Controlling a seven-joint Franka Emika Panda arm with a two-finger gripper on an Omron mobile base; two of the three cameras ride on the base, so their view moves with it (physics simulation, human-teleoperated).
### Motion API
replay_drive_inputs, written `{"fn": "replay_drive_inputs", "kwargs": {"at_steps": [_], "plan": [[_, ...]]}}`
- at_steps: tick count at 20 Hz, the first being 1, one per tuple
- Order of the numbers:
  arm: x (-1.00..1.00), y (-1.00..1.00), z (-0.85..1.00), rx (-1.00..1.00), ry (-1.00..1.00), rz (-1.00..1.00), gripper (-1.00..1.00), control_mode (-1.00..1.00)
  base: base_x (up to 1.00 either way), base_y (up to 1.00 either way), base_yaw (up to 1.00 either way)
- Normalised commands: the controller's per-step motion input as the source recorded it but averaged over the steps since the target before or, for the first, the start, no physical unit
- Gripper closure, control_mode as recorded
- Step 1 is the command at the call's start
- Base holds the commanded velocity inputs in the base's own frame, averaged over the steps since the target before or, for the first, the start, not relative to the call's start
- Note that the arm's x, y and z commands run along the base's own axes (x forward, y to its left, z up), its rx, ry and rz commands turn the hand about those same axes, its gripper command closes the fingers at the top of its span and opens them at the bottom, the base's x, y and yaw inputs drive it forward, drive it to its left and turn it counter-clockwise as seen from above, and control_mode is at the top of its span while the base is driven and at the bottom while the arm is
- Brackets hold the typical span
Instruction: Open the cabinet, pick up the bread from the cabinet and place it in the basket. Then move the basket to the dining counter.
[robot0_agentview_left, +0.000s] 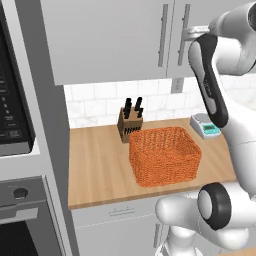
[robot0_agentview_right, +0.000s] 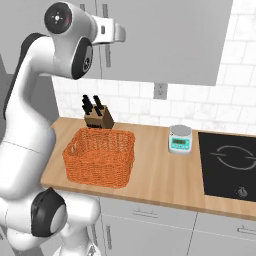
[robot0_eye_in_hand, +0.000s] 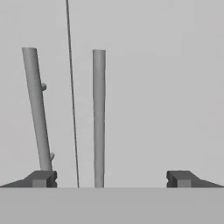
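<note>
Both wall cabinet doors are shut. My gripper (robot0_eye_in_hand: 111, 178) is open and faces them from close by. The silver bar handle (robot0_eye_in_hand: 99, 118) of the right-hand cabinet (robot0_agentview_left: 195, 15) stands between my fingertips, nearer the left one. The neighbouring door's handle (robot0_eye_in_hand: 36, 109) lies left of the seam. In the right base view my hand (robot0_agentview_right: 111, 31) is up against the cabinet front (robot0_agentview_right: 170, 40). The orange wicker basket (robot0_agentview_left: 165, 155) (robot0_agentview_right: 100, 157) sits below on the wood worktop and holds nothing. The bread is hidden. The dining counter is out of view.
A knife block (robot0_agentview_left: 130, 122) (robot0_agentview_right: 97, 117) stands behind the basket at the tiled wall. A small kitchen scale (robot0_agentview_left: 205, 125) (robot0_agentview_right: 180, 139) sits to the right, then a black cooktop (robot0_agentview_right: 230, 165). A tall oven unit (robot0_agentview_left: 20, 150) walls off the left.
</note>
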Motion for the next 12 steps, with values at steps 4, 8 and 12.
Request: {"fn": "replay_drive_inputs", "kwargs": {"at_steps": [4, 8, 12], "plan": [[0.31, 0.00, -0.04, 0.00, -0.02, 0.07, -1.00, -1.00, 0.00, 0.00, 0.00], [0.48, 0.00, -0.06, 0.00, -0.01, 0.02, -1.00, -1.00, 0.00, 0.00, 0.00], [0.49, 0.00, -0.05, 0.00, 0.00, 0.00, -1.00, -1.00, 0.00, 0.00, 0.00]]}}
